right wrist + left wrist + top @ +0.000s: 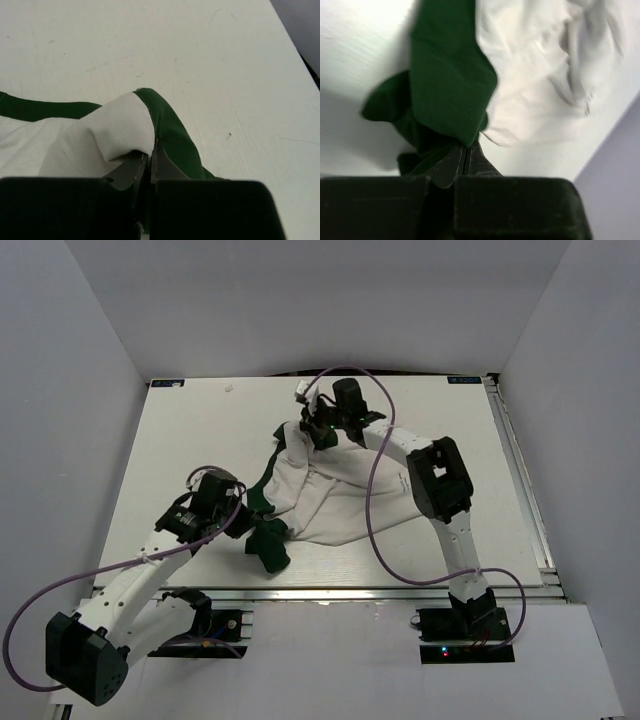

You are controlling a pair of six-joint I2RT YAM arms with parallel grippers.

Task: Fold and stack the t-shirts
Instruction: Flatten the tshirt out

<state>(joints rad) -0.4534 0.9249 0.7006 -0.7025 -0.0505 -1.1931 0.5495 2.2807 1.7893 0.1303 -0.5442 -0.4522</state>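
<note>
Your top view looks steeply down from above and behind the arm bases (330, 620), taking in the whole table (200, 430) with the t-shirt (335, 495) near its middle. Your left wrist view sits just behind the left end effector (466, 150), very close to the t-shirt's green cloth. Your right wrist view peers past the right end effector (151, 152) along the t-shirt's green-trimmed edge; all three share that t-shirt.

Bare table (180, 440) left, right; t-shirt (330, 498) heaped centre, purple cable (369, 502) looping over; 3 walls (60, 390) enclose.
</note>
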